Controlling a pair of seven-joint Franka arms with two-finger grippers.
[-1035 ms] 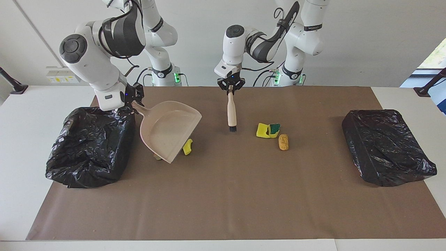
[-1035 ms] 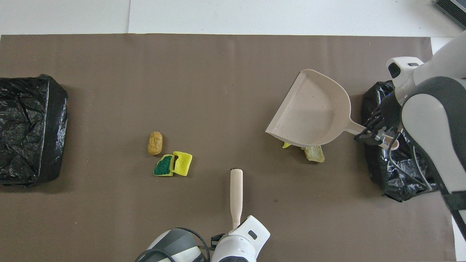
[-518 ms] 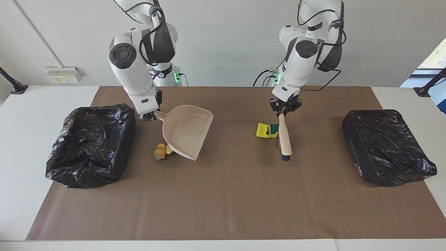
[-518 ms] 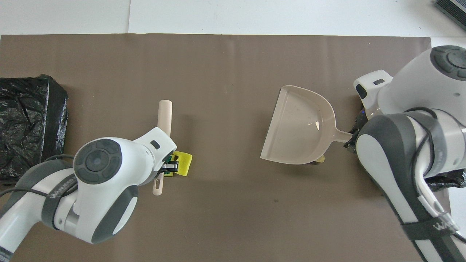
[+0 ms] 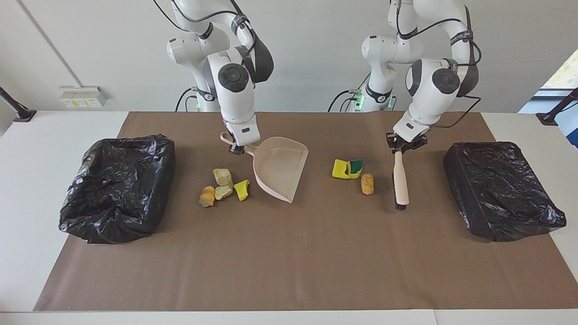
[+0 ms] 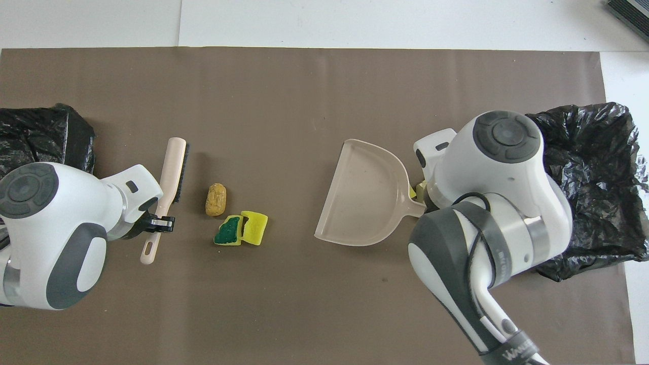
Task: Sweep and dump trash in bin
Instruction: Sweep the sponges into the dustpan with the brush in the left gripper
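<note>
Dustpan (image 5: 280, 169) lip tilted beside scraps (image 5: 223, 184), brush (image 5: 400, 180) beside sponge (image 5: 347, 168)

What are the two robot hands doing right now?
Left gripper: shut on the brush handle.
Right gripper: shut on the dustpan handle.

White wall (image 5: 316, 54); daylit window (image 5: 562, 72)
</note>
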